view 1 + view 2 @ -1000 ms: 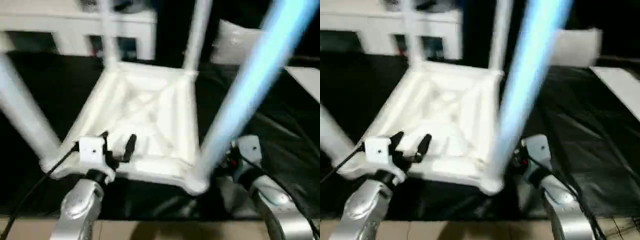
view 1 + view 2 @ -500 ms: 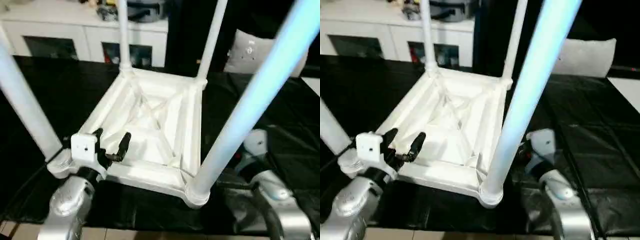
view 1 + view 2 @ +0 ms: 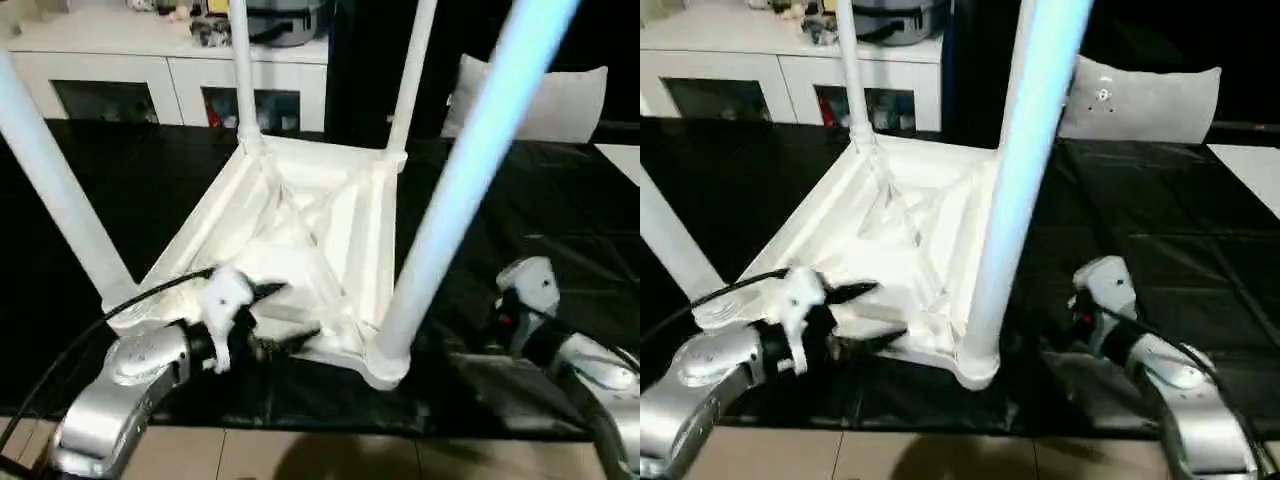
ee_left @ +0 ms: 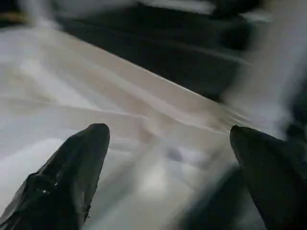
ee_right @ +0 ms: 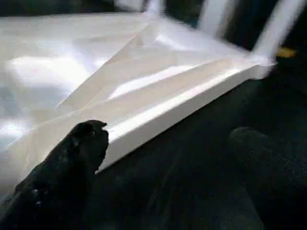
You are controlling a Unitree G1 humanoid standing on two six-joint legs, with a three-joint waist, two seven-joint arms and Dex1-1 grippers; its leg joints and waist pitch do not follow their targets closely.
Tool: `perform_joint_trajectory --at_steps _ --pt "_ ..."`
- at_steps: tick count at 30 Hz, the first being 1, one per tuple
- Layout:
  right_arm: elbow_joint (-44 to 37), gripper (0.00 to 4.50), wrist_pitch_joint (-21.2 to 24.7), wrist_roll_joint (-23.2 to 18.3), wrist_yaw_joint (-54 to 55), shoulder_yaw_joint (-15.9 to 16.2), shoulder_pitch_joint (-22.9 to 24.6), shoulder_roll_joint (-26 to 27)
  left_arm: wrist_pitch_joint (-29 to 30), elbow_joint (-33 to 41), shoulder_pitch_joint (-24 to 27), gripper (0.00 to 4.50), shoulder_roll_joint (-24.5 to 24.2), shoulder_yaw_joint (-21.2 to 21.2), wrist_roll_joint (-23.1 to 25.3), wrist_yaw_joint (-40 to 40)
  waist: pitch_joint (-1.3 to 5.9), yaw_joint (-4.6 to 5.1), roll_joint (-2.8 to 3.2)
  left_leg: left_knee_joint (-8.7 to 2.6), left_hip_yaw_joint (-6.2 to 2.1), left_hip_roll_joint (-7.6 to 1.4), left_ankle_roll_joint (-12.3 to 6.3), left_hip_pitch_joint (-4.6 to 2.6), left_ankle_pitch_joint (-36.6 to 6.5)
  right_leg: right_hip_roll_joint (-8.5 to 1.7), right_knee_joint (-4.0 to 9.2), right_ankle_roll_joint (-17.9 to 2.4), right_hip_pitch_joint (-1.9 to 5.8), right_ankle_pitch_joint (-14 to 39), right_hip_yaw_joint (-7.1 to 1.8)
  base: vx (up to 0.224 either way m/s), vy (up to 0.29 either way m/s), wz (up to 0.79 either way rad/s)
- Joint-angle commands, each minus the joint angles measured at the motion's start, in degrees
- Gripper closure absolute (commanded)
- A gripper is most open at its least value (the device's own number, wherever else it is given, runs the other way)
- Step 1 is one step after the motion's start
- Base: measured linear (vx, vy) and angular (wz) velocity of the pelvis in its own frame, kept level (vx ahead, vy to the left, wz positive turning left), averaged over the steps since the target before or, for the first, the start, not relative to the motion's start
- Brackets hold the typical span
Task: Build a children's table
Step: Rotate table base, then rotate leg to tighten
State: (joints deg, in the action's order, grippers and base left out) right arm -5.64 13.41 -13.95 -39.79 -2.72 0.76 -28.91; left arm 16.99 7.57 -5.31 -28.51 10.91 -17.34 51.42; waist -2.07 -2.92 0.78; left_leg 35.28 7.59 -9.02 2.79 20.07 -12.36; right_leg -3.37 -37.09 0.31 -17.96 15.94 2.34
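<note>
The children's table lies upside down on black cloth, its ribbed white tabletop (image 3: 300, 225) facing up. White legs stand in the corner sockets: near right (image 3: 460, 190), near left (image 3: 55, 190), far left (image 3: 240, 70), far right (image 3: 412, 70). My left gripper (image 3: 285, 315) is open at the tabletop's near edge, its fingers pointing right toward the near right leg's socket (image 3: 385, 360), nothing between them. My right gripper (image 5: 168, 139) is open and empty over the black cloth, right of that leg and facing the tabletop's edge (image 5: 182, 96); its white housing (image 3: 525, 285) shows in the left eye view.
A white glass-door cabinet (image 3: 150, 75) stands behind the black-covered surface (image 3: 560, 210). A grey cushion (image 3: 545, 95) sits at the back right. A white sheet edge (image 3: 625, 155) lies far right. Light floor (image 3: 300, 460) runs along the near edge.
The head camera has shifted. My left wrist has turned, so its fingers point sideways along the tabletop's near edge instead of up over the ribs. The right arm has barely moved.
</note>
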Motion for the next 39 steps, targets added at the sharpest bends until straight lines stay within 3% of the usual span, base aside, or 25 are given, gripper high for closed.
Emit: perform_joint_trajectory --at_steps 1,4,8,9,12,13,14,15,16,17,23,24,25,26,27,31,39 --pt "0.6 0.0 -0.3 -1.2 -3.7 0.0 -0.7 -2.0 0.4 -1.2 -2.4 0.31 -2.3 2.2 -0.2 5.6 1.46 -0.46 -0.78 -5.51 -0.83 -3.48 -1.21 -0.3 -15.0 -5.05 6.22 -10.8 0.14 14.8 -2.92 0.0 0.0 0.0" --pt "0.6 0.0 -0.1 -2.3 -7.1 -0.2 -1.0 -4.0 0.5 -2.9 -5.5 0.53 -4.1 5.1 1.5 10.4 1.7 -0.51 -0.64 -5.45 -0.49 -3.68 -2.01 -0.23 -12.6 -4.96 5.95 -11.4 -0.05 11.6 -2.88 0.0 0.0 0.0" --pt "-2.5 0.0 0.3 -5.1 -13.2 0.7 0.1 -6.6 -2.6 -9.6 -11.7 0.93 -2.8 9.9 7.3 12.7 2.0 -0.8 -0.32 -5.15 -0.26 -3.78 -2.93 -0.22 -10.4 -4.87 5.55 -12.4 0.0 5.8 -2.9 0.0 0.0 0.0" --pt "-2.9 0.0 0.4 -5.4 -13.7 0.8 0.4 -6.9 -2.7 -10.3 -12.2 1.03 -2.7 10.2 7.6 12.9 2.27 -0.92 -0.57 -4.97 -0.23 -3.85 -3.57 -0.05 -8.7 -5.0 5.28 -12.7 0.28 2.8 -2.91 0.0 0.0 0.0" --pt "-5.4 0.0 0.9 -6.8 -16.8 1.8 1.8 -8.3 -4.5 -14.6 -15.4 1.15 -2.4 11.7 9.1 14.2 2.93 -1.16 -0.43 -4.39 -0.28 -3.78 -5.54 0.44 -3.7 -4.99 4.5 -13.7 0.57 -6.0 -2.7 0.0 0.0 0.0" --pt "-5.7 0.0 1.0 -6.9 -17.2 2.0 1.9 -8.6 -4.8 -15.3 -16.0 1.21 -2.3 11.9 9.3 14.5 3.26 -1.22 -0.31 -4.05 -0.2 -3.74 -6.63 0.5 -1.2 -4.77 4.05 -14.3 0.34 -10.7 -2.6 0.0 0.0 0.0" --pt "-6.8 0.0 1.3 -7.3 -18.6 2.4 2.6 -9.3 -5.4 -17.4 -17.6 1.31 -2.3 12.6 9.8 15.7 3.22 -1.26 -0.23 -3.98 -0.23 -3.69 -7.05 0.67 -0.9 -4.81 3.86 -14.6 0.28 -12.0 -2.54 0.0 0.0 0.0" --pt "-7.1 0.0 1.3 -7.4 -19.0 2.5 2.9 -9.7 -5.5 -18.0 -18.2 1.31 -2.4 12.9 9.9 16.3 2.99 -1.29 -0.28 -4.05 -0.18 -3.66 -7.5 0.82 -1.7 -4.88 4.06 -14.7 0.28 -11.8 -2.48 0.0 0.0 0.0" --pt "-7.5 0.0 1.3 -7.5 -19.3 2.6 3.2 -9.9 -5.6 -18.6 -18.6 1.49 -2.4 13.1 9.9 16.9 2.88 -1.44 0.06 -4.19 -0.24 -3.78 -7.26 0.74 -3.4 -5.13 4.22 -14.9 0.27 -9.6 -2.45 0.0 0.0 0.0" --pt "-7.7 0.0 1.4 -7.6 -19.5 2.6 3.4 -10.1 -5.8 -19.2 -19.1 1.55 -2.2 13.3 10.0 17.3 2.72 -1.38 -0.09 -4.36 -0.23 -3.89 -6.94 0.7 -4.4 -5.12 4.43 -15.0 0.21 -8.1 -2.43 0.0 0.0 0.0" --pt "-9.4 0.0 1.6 -8.2 -21.4 2.5 5.8 -12.1 -7.9 -24.9 -22.4 2.02 -0.8 15.3 11.5 20.8 2.14 -1.93 0.4 -5.03 -0.18 -4.25 -3.84 0.22 -10.8 -5.38 5.48 -15.0 -0.05 3.0 -2.77 0.0 0.0 0.0" --pt "-9.5 0.0 1.6 -8.1 -21.5 2.3 6.1 -12.2 -8.5 -26.0 -22.9 2.08 -0.5 15.6 11.8 21.3 2.17 -2.05 0.4 -5.04 -0.2 -4.25 -3.71 0.26 -10.8 -5.4 5.46 -15.0 0.0 3.1 -2.8 0.0 0.0 0.0" --pt "-9.6 0.0 1.6 -8.1 -21.5 2.3 6.3 -12.3 -8.8 -26.4 -23.1 2.17 -0.4 15.7 11.9 21.5 2.17 -2.17 0.75 -5.06 -0.24 -4.25 -3.57 0.23 -10.8 -5.41 5.47 -14.9 -0.06 3.3 -2.81 0.0 0.0 0.0" --pt "-9.8 0.0 1.6 -8.1 -21.5 2.2 6.4 -12.4 -9.4 -27.1 -23.4 2.28 -0.1 15.9 12.1 21.6 2.25 -2.27 0.46 -5.05 -0.21 -4.31 -3.48 0.21 -10.7 -5.46 5.43 -14.9 -0.03 2.9 -2.84 0.0 0.0 0.0" --pt "-10.0 0.0 1.7 -8.2 -21.5 2.2 6.7 -12.4 -9.8 -27.7 -23.7 2.37 0.2 15.9 12.2 21.8 2.3 -2.35 0.81 -4.97 -0.22 -4.28 -3.64 0.34 -10.0 -5.51 5.29 -14.9 -0.01 2.0 -2.86 0.0 0.0 0.0" --pt "-10.8 0.0 1.8 -8.3 -21.2 2.2 7.8 -12.5 -11.5 -30.5 -25.1 2.71 0.9 16.7 13.6 22.4 2.36 -2.38 1.09 -4.96 -0.26 -4.28 -4.21 0.42 -9.1 -5.46 5.2 -15.1 -0.04 0.1 -2.78 0.0 0.0 0.0" --pt "-9.9 0.0 1.1 -8.0 -20.9 2.9 7.5 -12.2 -15.2 -35.8 -27.6 3.41 2.1 17.6 16.8 22.0 2.2 -2.36 1.02 -5.16 -0.29 -4.38 -3.91 0.4 -10.4 -5.59 5.55 -14.9 -0.07 1.9 -2.81 0.0 0.0 0.0"
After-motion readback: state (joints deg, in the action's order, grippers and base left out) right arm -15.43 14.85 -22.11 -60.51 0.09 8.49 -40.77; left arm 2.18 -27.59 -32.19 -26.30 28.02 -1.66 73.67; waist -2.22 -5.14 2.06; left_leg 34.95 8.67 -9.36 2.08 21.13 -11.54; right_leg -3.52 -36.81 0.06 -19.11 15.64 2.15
